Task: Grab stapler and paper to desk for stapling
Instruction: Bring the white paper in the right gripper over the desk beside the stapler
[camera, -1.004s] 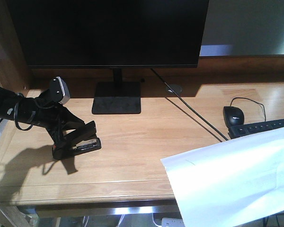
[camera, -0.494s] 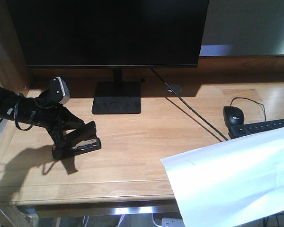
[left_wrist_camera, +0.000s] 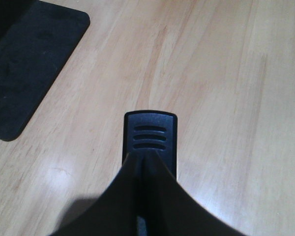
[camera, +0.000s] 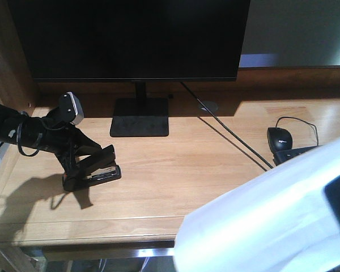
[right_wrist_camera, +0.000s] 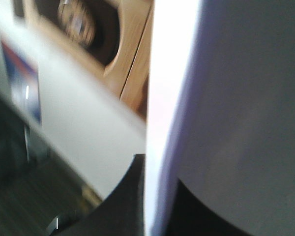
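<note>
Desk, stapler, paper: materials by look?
Desk: light wood, jointed planks, visible grain, slight sheen. Stapler: probably matte black plastic, moulded ridges on its end; painted metal possible. Paper: thin white sheet, edge curving; blurred, finish unclear.

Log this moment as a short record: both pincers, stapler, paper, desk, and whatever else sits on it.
left pincer: shut on the stapler
stapler: base resting on the desk's left side
right pincer: shut on the paper's edge
paper: held over the desk's front right corner, blurred
desk: light wood; carries the stapler, paper not yet laid on it
other items: monitor at the back; mouse at the right; keyboard partly hidden by the paper
</note>
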### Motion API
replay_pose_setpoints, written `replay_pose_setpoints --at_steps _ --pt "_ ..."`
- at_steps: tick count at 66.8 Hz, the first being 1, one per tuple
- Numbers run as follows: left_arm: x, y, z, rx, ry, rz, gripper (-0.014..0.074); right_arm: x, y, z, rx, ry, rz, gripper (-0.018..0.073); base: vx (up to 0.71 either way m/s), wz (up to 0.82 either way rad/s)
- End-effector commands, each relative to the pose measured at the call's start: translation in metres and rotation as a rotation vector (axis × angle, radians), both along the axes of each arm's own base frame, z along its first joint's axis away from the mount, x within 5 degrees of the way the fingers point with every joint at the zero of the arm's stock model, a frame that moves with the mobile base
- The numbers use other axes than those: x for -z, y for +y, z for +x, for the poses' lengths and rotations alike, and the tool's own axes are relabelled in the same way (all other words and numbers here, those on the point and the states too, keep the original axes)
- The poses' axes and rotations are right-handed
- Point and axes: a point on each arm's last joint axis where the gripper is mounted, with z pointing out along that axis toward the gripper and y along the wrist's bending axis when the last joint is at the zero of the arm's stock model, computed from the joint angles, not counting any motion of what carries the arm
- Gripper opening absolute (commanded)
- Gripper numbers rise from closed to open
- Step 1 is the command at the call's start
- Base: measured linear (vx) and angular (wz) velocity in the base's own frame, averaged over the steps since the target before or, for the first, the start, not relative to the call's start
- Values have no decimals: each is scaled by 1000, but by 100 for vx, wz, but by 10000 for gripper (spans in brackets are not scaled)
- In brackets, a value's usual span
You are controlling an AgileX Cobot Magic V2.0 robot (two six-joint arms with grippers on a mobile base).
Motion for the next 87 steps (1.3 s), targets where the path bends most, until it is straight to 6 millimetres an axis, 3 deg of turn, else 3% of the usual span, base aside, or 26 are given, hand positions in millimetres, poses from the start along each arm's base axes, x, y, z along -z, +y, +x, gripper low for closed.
replay_pose_setpoints --at_steps 1,11,22,33,52,64,75,87 --pt "-28 -4 1 -8 -52 -57 -7 -22 11 -2 -81 -72 -156 -5 0 0" --pt "-28 -4 1 -8 -52 -57 -7 -47 20 12 -105 -48 -383 -5 0 0" --pt "-28 -4 1 -8 -52 -57 -7 -70 29 35 -160 -29 -521 -5 0 0" --pt "-28 -4 1 -8 -52 -57 -7 -76 36 64 -190 2 -602 -5 0 0" --pt "-28 -4 1 -8 -52 -57 -7 -54 48 119 -238 124 -675 -5 0 0" --pt "-28 -4 1 -8 -52 -57 -7 -39 86 139 -324 108 -751 -5 0 0" --pt "-28 -4 1 -8 -52 -57 -7 -23 123 165 -264 180 -755 -3 0 0" --pt "-28 -4 1 -8 -52 -57 -7 2 139 201 -167 287 -683 -2 0 0"
